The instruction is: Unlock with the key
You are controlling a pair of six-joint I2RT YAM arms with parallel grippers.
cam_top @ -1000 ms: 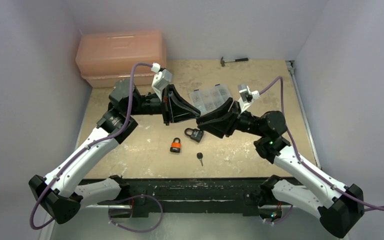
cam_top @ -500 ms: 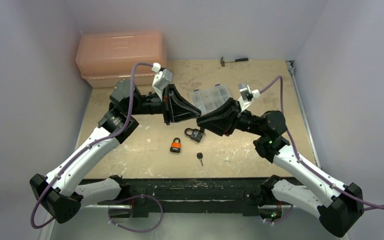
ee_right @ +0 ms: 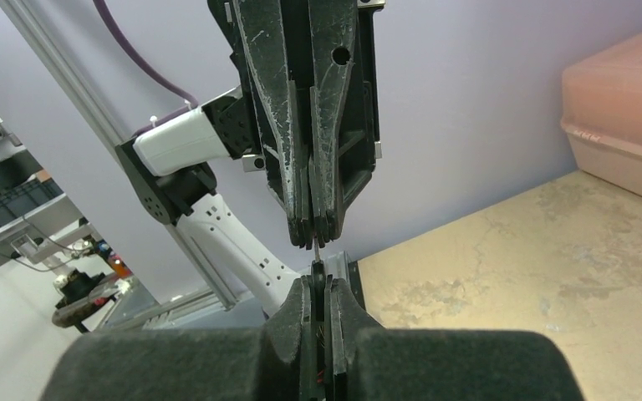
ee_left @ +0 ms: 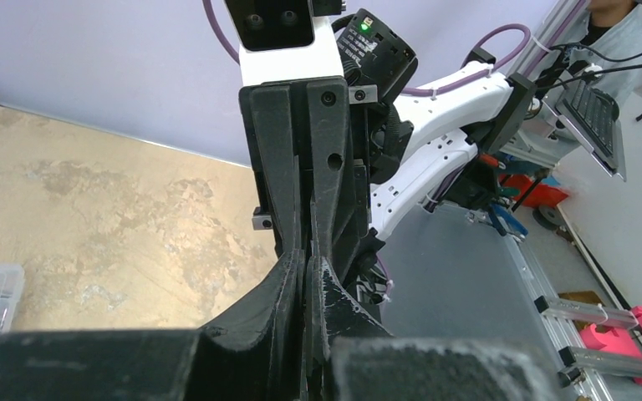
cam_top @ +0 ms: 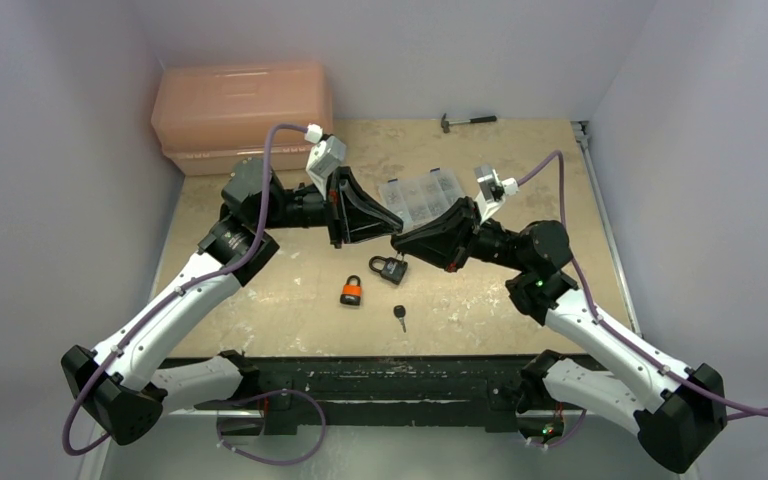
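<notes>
Between end effectors (ee_right: 313, 236) (ee_right: 318, 288), perhaps a sliver (ee_right: 317, 248)

Pale lilac walls (cam_top: 50, 150), mottled beige tabletop (cam_top: 290, 312), black rail (cam_top: 390, 378) along near edge, even light

**Worn beige tabletop, six things lying on it**

The tabletop (cam_top: 280, 300) carries a pink case (cam_top: 240, 110) at its far left corner, a hammer (cam_top: 467, 120) by the far edge, and a clear organiser (cam_top: 415, 193) mid-table. A black padlock (cam_top: 390, 268), an orange padlock (cam_top: 351, 291) and the key (cam_top: 400, 316) lie nearer the near edge.
</notes>
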